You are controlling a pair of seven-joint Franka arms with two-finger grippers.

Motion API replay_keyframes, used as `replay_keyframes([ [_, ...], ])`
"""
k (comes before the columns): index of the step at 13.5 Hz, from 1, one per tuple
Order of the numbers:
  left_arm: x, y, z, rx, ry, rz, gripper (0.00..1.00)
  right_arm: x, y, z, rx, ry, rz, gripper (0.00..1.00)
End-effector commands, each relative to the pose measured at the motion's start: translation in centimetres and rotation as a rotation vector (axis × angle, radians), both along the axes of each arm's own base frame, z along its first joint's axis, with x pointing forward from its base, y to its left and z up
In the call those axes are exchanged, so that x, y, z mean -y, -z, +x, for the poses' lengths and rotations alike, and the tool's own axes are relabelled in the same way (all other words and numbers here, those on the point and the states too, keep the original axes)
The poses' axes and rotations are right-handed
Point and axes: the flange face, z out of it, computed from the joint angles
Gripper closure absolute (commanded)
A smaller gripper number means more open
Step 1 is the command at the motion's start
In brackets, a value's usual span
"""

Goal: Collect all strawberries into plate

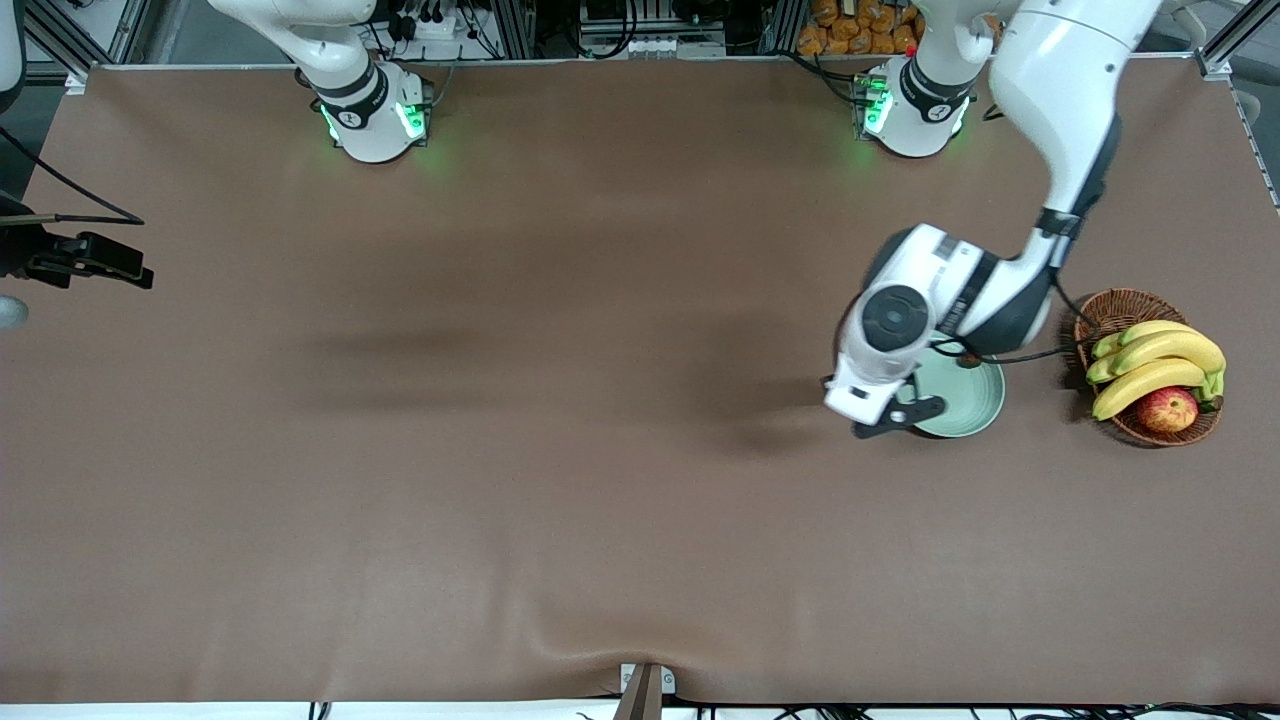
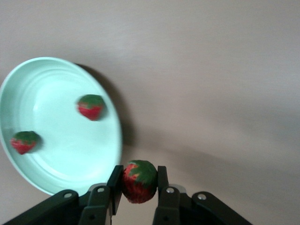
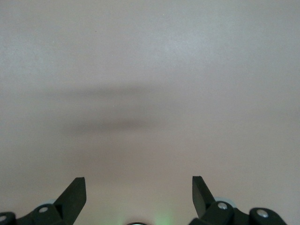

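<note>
My left gripper [image 2: 139, 171] is shut on a strawberry [image 2: 139, 188] and holds it in the air just outside the rim of the pale mint-green plate [image 2: 61, 145]. Two other strawberries lie in the plate, one [image 2: 91, 107] near its middle and one [image 2: 24, 142] near its rim. In the front view the left arm's hand [image 1: 880, 350] covers part of the plate [image 1: 968, 400], and all the berries but one are hidden there. My right gripper [image 3: 139, 180] is open and empty over bare brown table.
A brown wicker basket [image 1: 1120, 305] with bananas [image 1: 1160, 360] and a red-yellow apple [image 1: 1167, 408] stands beside the plate, toward the left arm's end of the table. A black device [image 1: 90, 260] sits at the right arm's end.
</note>
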Motion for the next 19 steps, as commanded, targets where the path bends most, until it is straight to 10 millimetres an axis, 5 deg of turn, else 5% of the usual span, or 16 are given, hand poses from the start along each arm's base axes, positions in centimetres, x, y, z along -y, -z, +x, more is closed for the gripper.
replay_keyframes([
  [1, -4.1, 0.7, -0.7, -0.056, 0.007, 0.024, 0.99, -2.3, -0.3, 0.2, 0.001, -0.006, -0.027, 0.0],
  [4, -5.3, 2.2, -0.6, -0.082, -0.012, 0.023, 0.65, -1.8, -0.9, 0.4, 0.012, 0.013, -0.019, 0.0],
  [5, -5.6, 2.3, -0.6, -0.085, -0.014, 0.023, 0.39, -1.7, -1.3, 0.5, 0.02, 0.015, -0.018, 0.0],
  [6, -5.6, 2.1, -0.5, -0.082, -0.012, 0.022, 0.0, -1.5, -1.5, 0.5, 0.025, 0.016, -0.018, 0.0],
  [9, -3.6, 0.0, -0.4, -0.048, 0.011, 0.004, 0.0, -1.8, -1.5, 0.5, 0.023, 0.007, -0.016, 0.0],
  [12, -1.6, -5.0, 0.9, 0.022, 0.015, -0.023, 0.0, -2.6, -1.4, 0.6, 0.022, -0.004, -0.015, 0.0],
  [15, 0.8, -12.3, 3.1, 0.039, -0.025, -0.08, 0.0, -2.3, -1.5, 0.6, 0.025, 0.0, -0.013, 0.0],
  [19, 2.0, -20.9, 3.5, 0.077, -0.053, -0.136, 0.0, -2.4, -1.5, 0.6, 0.027, -0.002, -0.013, 0.0],
])
